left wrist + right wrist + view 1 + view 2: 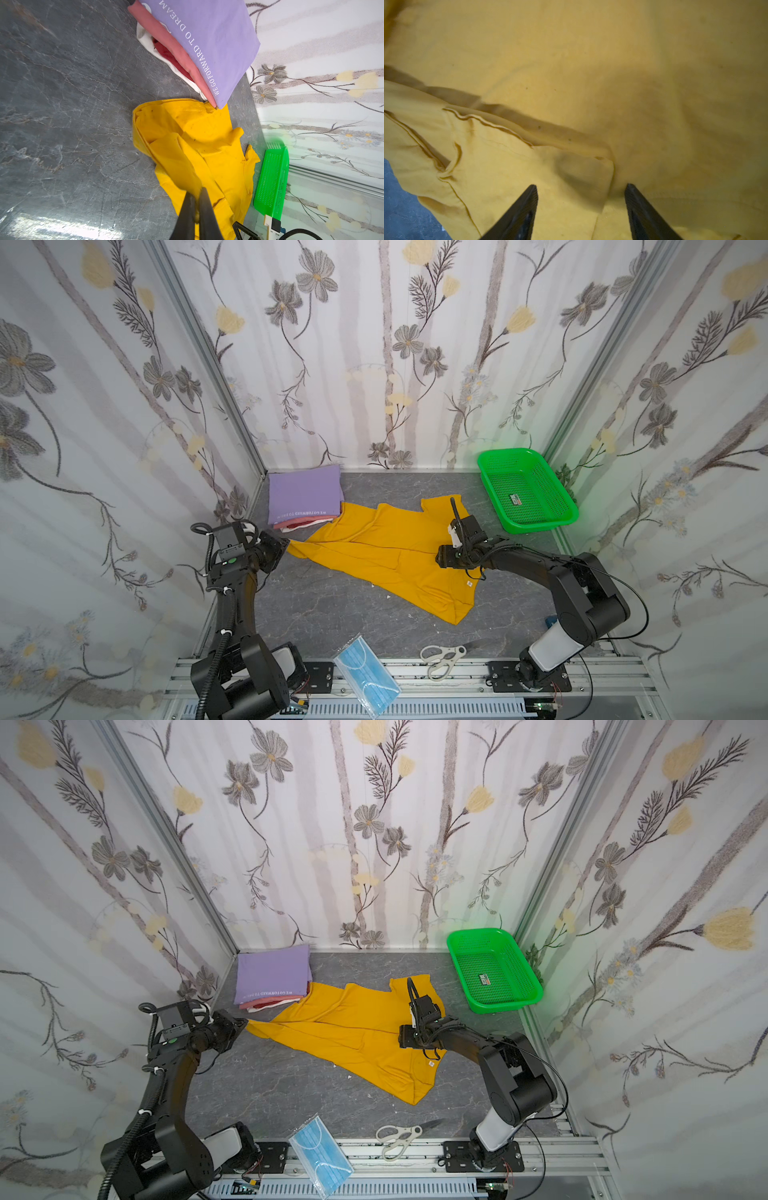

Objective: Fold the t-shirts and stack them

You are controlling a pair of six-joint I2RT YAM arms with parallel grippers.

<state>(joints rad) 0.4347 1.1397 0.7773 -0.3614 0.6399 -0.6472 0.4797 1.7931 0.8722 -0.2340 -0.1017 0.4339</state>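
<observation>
Yellow t-shirt [374, 547]: lies crumpled and slantwise across the middle of the grey desk [332, 614], partly doubled over itself. Its far-left edge touches the folded stack.
Folded stack: the lilac t-shirt [303, 493] is on top in the far-left corner, with pink and white t-shirts [297, 524] peeping out beneath.
Green basket [540, 522]: sits in the far-right corner, apart from the cloth and no concern of mine.
Left pincer [197, 194]: pressed together on the yellow t-shirt's left corner, raised well above the desk.
Right pincer [581, 186]: spread, with its tips down at the cloth on either side of a folded flap's edge. I see nothing pinched.
Face mask [365, 676] and scissors [442, 657]: at the front edge, well clear.
Step in hand: as I judge it, I am straightening the one unfolded t-shirt. One corner is held and I am seeking a second hold.
Next move: I should bring the right jaws together on that flap edge, then draw the cloth flat without dragging the stack it touches.
Top views: they give me the garment's whole outline, but the right arm hides its own tips.
Left wrist view: only here can I read the lilac lettering and see a red layer in the stack.
Right wrist view: only here do I see the flap between the tips.
</observation>
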